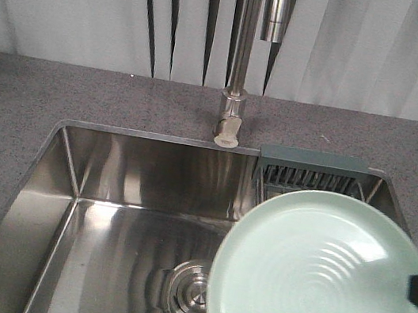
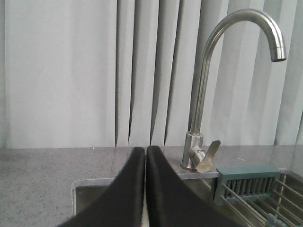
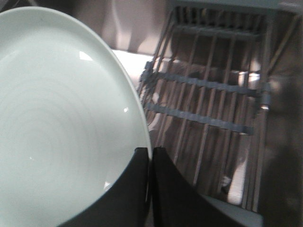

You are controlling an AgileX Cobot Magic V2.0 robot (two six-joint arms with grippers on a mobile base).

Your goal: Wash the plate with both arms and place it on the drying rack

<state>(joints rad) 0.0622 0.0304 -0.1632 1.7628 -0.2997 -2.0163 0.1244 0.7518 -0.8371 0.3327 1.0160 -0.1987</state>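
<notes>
The plate is gripped by its rim at the lower centre of the right wrist view, pinched between the closed-down fingers of the right gripper, with the rack lying beyond it at the right. In the front view it is seen tilted over the lower right of the sink. The left gripper is closed finger to finger, empty, at the bottom of its view.

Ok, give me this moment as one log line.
right gripper: shut on plate rim | left gripper: shut, empty | plate: held over sink, beside drying rack | racked: not yet
</notes>
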